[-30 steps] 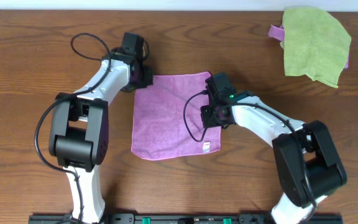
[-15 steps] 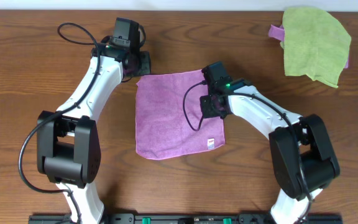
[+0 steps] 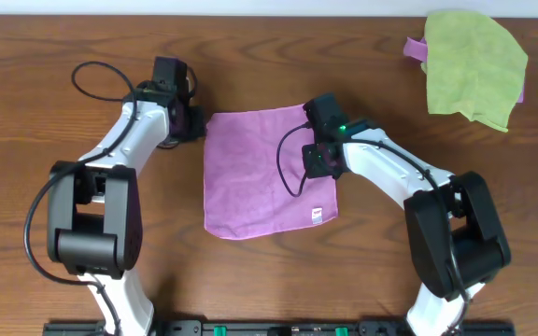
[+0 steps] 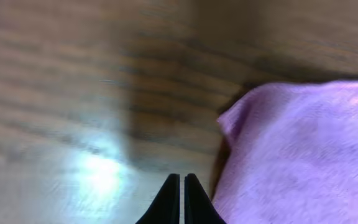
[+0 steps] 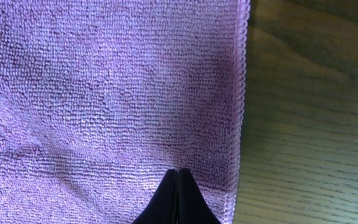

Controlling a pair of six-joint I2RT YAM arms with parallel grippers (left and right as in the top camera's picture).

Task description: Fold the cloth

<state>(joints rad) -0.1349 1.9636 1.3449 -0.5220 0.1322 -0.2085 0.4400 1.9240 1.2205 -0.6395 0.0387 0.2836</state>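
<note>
1. Cloth [image 3: 260, 177], purple and square, lies spread flat at the middle of the worktop [image 3: 63, 56] in the overhead view, a small white label [image 3: 314, 216] at its near right corner. A green cloth [image 3: 474, 65] lies mostly flat at the far right corner, well apart. The left fingers [image 3: 192, 124] are just off the purple cloth's far left corner. The right fingers [image 3: 320, 163] are over its right edge.
2. Left wrist view, blurred: left fingers [image 4: 180, 190] pressed together, holding nothing, over bare worktop [image 4: 73, 93]. Cloth corner [image 4: 303, 155] just to one side.
3. Right wrist view: right fingers [image 5: 178, 186] together, tips over the cloth [image 5: 104, 81] beside its hemmed edge. Cannot tell if they touch it.
</note>
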